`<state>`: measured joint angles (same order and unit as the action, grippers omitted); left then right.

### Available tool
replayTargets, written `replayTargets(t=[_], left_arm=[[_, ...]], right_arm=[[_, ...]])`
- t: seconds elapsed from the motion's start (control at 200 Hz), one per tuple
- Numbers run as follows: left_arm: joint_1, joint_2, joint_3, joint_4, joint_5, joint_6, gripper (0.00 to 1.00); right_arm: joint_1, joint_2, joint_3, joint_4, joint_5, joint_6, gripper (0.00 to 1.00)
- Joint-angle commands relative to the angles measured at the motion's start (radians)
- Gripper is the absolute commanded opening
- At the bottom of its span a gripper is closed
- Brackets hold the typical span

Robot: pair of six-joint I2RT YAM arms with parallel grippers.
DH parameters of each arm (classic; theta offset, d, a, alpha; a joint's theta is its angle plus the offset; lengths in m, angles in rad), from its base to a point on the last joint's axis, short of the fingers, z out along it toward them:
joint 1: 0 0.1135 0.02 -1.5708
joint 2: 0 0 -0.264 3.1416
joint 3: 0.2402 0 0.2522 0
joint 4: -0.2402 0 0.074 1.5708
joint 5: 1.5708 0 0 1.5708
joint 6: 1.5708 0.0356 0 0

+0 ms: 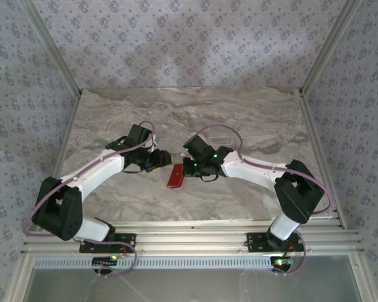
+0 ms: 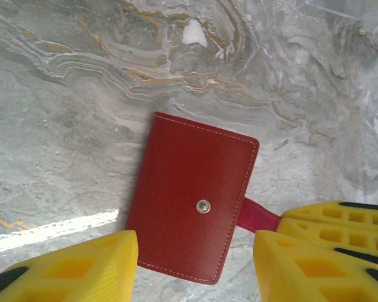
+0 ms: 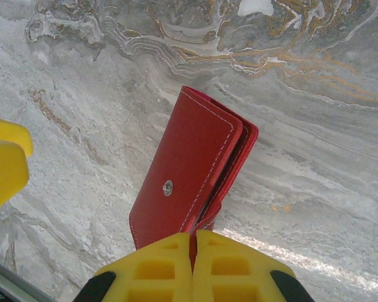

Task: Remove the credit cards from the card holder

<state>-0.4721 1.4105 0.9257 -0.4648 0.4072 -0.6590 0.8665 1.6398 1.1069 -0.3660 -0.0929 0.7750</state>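
Note:
The red card holder point(image 1: 175, 177) is held folded shut above the marble table, between the two grippers. In the left wrist view the card holder point(image 2: 189, 195) shows its snap stud point(image 2: 203, 206), and its tab point(image 2: 258, 217) runs right into the right gripper's yellow fingers point(image 2: 340, 229). My left gripper point(image 2: 195, 270) is open, with one finger on each side of the holder's near edge and not touching it. My right gripper point(image 3: 193, 251) is shut on the tab, which tilts the card holder point(image 3: 189, 163) slightly. The credit cards are hidden inside.
The marble table point(image 1: 189, 113) is walled by patterned panels at the back and sides. An aluminium rail point(image 1: 189, 236) runs along the near edge by the arm bases. The left gripper's yellow finger point(image 3: 3, 163) shows at the left edge of the right wrist view.

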Motion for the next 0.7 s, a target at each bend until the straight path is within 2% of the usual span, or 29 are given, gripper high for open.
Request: replayTargets(t=[0.0,0.275,0.47,0.595,0.695], left_arm=[[0.006,-0.019,-0.017,0.045,0.072,0.035,0.54],[0.017,-0.011,-0.077,0.085,0.084,0.044,0.56],[0.049,-0.011,-0.113,0.127,0.108,0.036,0.63],[0.065,0.033,-0.109,0.149,0.154,0.046,0.66],[0.069,0.074,-0.086,0.117,0.132,0.069,0.65]], right_arm=[[0.005,-0.031,0.029,0.001,0.016,0.017,0.03],[0.031,-0.041,0.064,0.03,0.012,0.024,0.03],[0.034,-0.009,0.078,0.022,0.002,0.022,0.04],[0.034,-0.007,0.117,0.015,0.009,0.018,0.04],[0.034,-0.012,0.123,-0.022,0.034,0.014,0.03]])
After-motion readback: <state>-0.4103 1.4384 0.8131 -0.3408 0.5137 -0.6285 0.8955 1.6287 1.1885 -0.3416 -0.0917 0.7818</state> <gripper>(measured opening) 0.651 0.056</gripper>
